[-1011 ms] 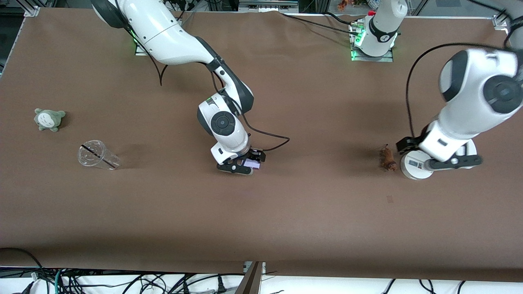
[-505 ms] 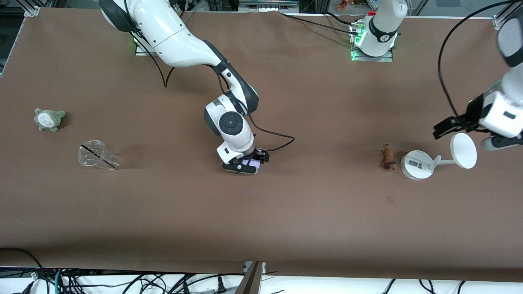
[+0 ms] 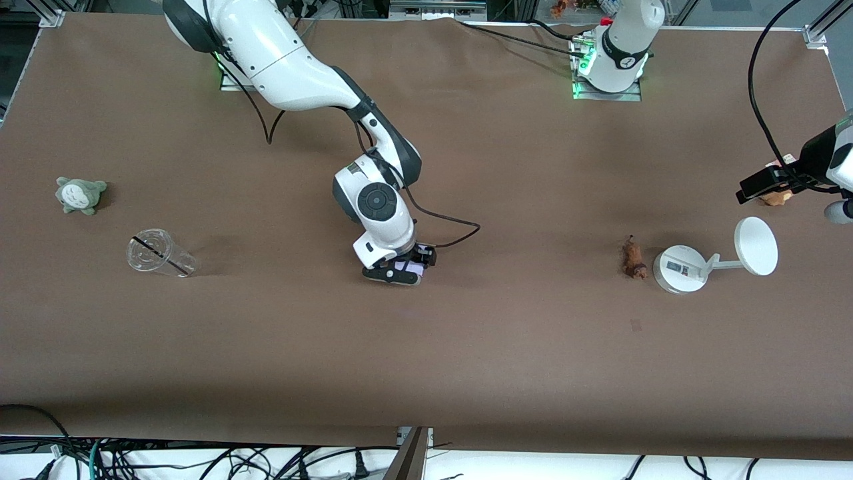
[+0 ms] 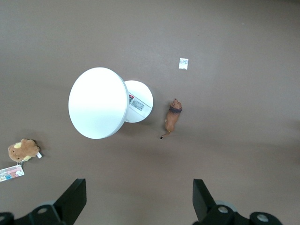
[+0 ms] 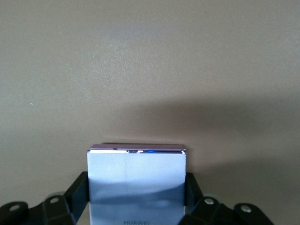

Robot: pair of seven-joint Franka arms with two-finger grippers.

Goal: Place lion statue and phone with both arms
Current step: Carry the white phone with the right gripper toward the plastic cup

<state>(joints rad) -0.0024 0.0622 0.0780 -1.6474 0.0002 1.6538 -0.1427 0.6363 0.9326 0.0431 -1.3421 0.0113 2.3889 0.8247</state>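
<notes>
The phone (image 3: pixel 408 268), a pale lavender slab, is held between the fingers of my right gripper (image 3: pixel 398 272), low over the middle of the table. The right wrist view shows the phone (image 5: pixel 136 180) clamped by both black fingers, with its free end toward the table. The lion statue (image 3: pixel 632 259) lies on the table beside the white stand's base, toward the left arm's end. My left gripper (image 3: pixel 772 189) is high up at the view's edge. The left wrist view shows it open and empty (image 4: pixel 138 201), above the lion (image 4: pixel 172 119).
A white stand (image 3: pixel 678 269) with a round disc (image 3: pixel 756 245) is next to the lion. A brown plush with a card tag (image 3: pixel 776 197) lies near the table's end. A clear cup (image 3: pixel 160 253) on its side and a grey-green plush (image 3: pixel 80 195) lie toward the right arm's end.
My left arm has risen and drawn away from the stand toward its end of the table. My right gripper came down a little and closed on the phone.
</notes>
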